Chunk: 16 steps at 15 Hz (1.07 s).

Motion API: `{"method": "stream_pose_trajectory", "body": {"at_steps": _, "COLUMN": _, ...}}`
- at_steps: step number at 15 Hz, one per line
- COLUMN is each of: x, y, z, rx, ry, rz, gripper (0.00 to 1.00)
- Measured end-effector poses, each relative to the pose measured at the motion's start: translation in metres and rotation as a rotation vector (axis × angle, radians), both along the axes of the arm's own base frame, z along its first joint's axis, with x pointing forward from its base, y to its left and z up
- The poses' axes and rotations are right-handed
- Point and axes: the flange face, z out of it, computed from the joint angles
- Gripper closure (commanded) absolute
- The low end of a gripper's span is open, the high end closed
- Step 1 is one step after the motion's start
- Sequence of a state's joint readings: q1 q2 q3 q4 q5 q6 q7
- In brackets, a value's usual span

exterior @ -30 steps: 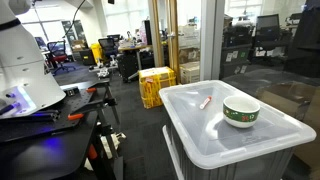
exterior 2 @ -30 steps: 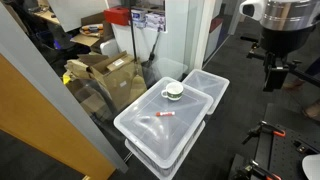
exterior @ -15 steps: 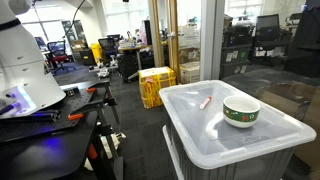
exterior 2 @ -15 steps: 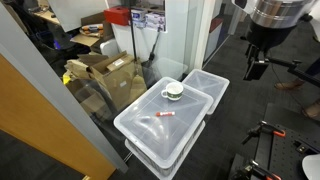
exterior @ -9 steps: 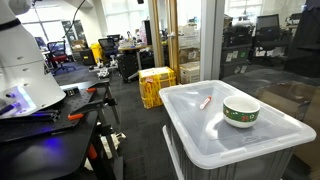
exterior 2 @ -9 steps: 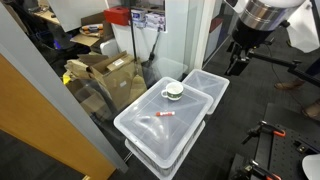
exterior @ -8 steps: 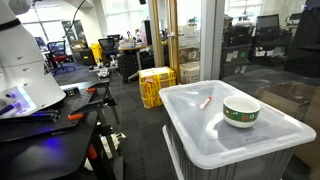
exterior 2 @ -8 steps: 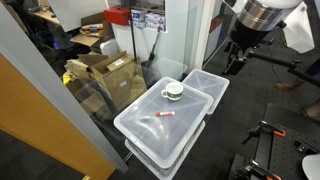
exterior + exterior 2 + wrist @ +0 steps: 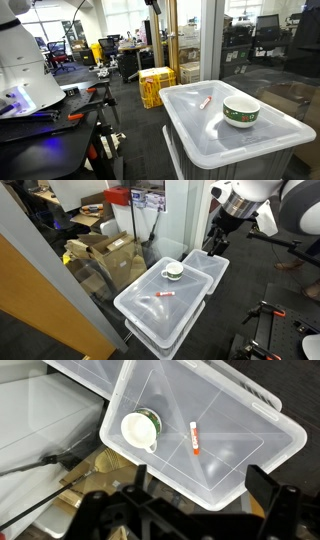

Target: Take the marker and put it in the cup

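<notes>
The small red-orange marker (image 9: 205, 102) lies flat on the clear lid of a plastic bin (image 9: 200, 130); it also shows in an exterior view (image 9: 164, 296) and in the wrist view (image 9: 194, 436). The white cup with a green band (image 9: 240, 111) stands on the same lid, apart from the marker, and shows in an exterior view (image 9: 174, 271) and the wrist view (image 9: 140, 431). My gripper (image 9: 215, 241) hangs high above the far end of the bins, open and empty; in the wrist view (image 9: 200, 482) its two dark fingers stand wide apart.
A second clear bin (image 9: 207, 267) stands beside the first. A glass wall (image 9: 90, 265) and cardboard boxes (image 9: 105, 250) lie on one side. A yellow crate (image 9: 156, 85) and a cluttered workbench (image 9: 50, 115) are on the floor side.
My arm has swung in from the side toward the bins and lowered, so the gripper now hangs over the far bin. The marker and cup have not moved.
</notes>
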State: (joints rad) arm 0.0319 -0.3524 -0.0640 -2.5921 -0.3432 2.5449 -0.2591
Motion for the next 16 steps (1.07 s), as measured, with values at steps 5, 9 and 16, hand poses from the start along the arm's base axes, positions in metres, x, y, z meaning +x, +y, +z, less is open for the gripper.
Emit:
{"method": "stream_pose_trajectory", "body": {"at_steps": 5, "x": 0.017, "y": -0.013, "z": -0.043, "rx": 0.045, "ry": 0.025, "rz": 0.072, "gripper": 0.00}}
{"method": "stream_pose_trajectory", "body": {"at_steps": 9, "x": 0.029, "y": -0.015, "z": -0.075, "rx": 0.050, "ry": 0.023, "rz": 0.081, "gripper": 0.00}}
{"method": "stream_pose_trajectory", "body": {"at_steps": 16, "x": 0.049, "y": -0.026, "z": -0.119, "rx": 0.022, "ry": 0.010, "rz": 0.079, "gripper": 0.00}}
